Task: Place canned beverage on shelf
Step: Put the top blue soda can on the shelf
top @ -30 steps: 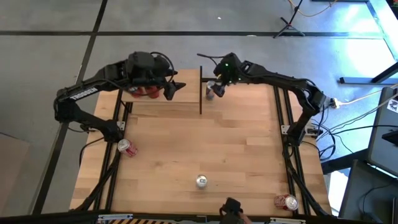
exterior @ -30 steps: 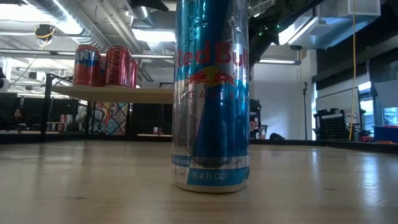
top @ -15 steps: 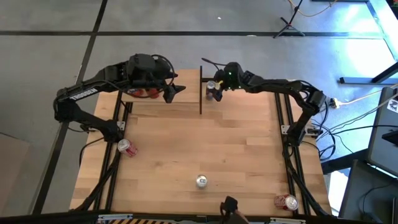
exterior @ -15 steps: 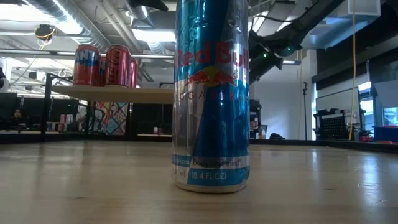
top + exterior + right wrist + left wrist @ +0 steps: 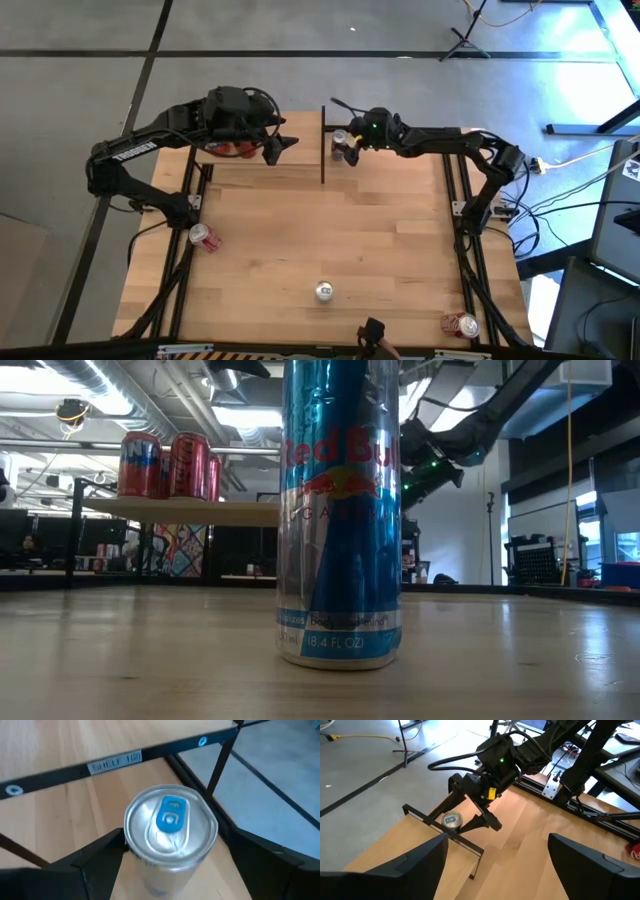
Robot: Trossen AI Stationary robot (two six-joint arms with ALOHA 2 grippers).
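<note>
Right gripper (image 5: 170,865) straddled the upright can (image 5: 170,827), fingers wide, apparently unclamped, positioned for lifting onto the shelf (image 5: 290,130).

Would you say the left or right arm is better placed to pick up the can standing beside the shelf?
Right. The right gripper is open around that silver can beside the shelf, while the left gripper hovers over the shelf.

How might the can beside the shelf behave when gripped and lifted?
Narrow and upright, the can probably tips easily if nudged. Its smooth metal wall may slip between the right gripper's flanking jaws. Tab unopened, so likely full.
</note>
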